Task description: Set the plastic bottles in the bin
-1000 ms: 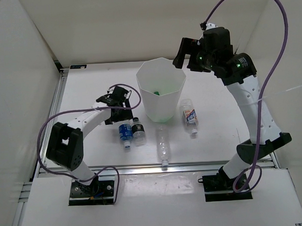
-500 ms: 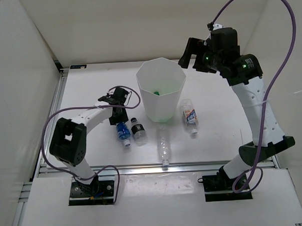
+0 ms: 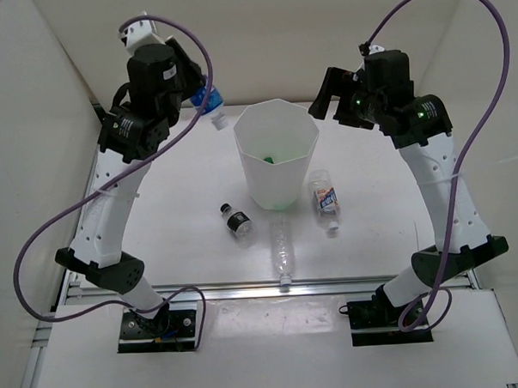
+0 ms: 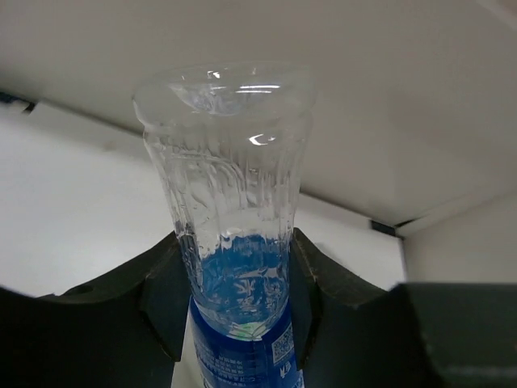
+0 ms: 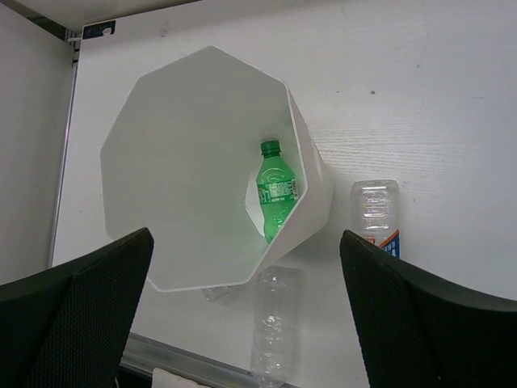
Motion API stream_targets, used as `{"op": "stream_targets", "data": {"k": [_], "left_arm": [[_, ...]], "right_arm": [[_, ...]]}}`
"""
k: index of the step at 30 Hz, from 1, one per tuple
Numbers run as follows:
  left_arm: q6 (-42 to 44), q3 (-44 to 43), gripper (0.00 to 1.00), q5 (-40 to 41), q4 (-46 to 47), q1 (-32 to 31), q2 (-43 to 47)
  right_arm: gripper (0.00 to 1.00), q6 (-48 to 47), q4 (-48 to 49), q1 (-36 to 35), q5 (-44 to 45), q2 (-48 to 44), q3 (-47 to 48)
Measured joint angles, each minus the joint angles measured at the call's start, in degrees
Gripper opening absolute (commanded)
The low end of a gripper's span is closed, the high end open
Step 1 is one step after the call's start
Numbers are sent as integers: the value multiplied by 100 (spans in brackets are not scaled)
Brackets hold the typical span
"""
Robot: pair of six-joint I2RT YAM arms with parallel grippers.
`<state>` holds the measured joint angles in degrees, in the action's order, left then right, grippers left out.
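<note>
My left gripper is raised high to the left of the bin and is shut on the blue-label bottle. In the left wrist view that bottle stands pinched between both fingers of the left gripper. The green bottle lies inside the bin. On the table lie the black-label bottle, the plain clear bottle and the white-label bottle. My right gripper hangs open and holds nothing, high at the bin's right; its camera looks down into the bin.
White walls enclose the table on the left, back and right. An aluminium rail runs along the near edge, just beyond the plain clear bottle's cap. Purple cables loop off both arms.
The left gripper shut on the blue-label bottle beside the black-label one and lifted it high up to the left of the bin. The right arm drew back slightly to the right.
</note>
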<state>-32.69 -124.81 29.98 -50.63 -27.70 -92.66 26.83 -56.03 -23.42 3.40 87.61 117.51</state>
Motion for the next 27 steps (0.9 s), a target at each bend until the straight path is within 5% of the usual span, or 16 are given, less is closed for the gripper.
{"op": "stream_targets", "data": {"k": [4,10,13,17,22,27], "left_arm": [[310,-776,59,-107,396,-592,-243],[737,-785,74,-546,514,-1095,-1307],[933,-675,100,-691,402,-1257,-1869],[1113,-584,100,-680,197,-1379,-2085],[1189,-352,100,120,365,-1368,-1290],[485,1821,100,813,671,-935,1110]], "right_arm": [[100,70,20,85,-17,-4,-85],[100,227,83,352,-48,-232,-730],[100,376,184,623,-131,-448,-1244],[100,588,302,1073,-339,-796,-2002],[100,776,605,1436,-627,-1078,-3143],[100,920,890,1440,-922,-866,-4343]]}}
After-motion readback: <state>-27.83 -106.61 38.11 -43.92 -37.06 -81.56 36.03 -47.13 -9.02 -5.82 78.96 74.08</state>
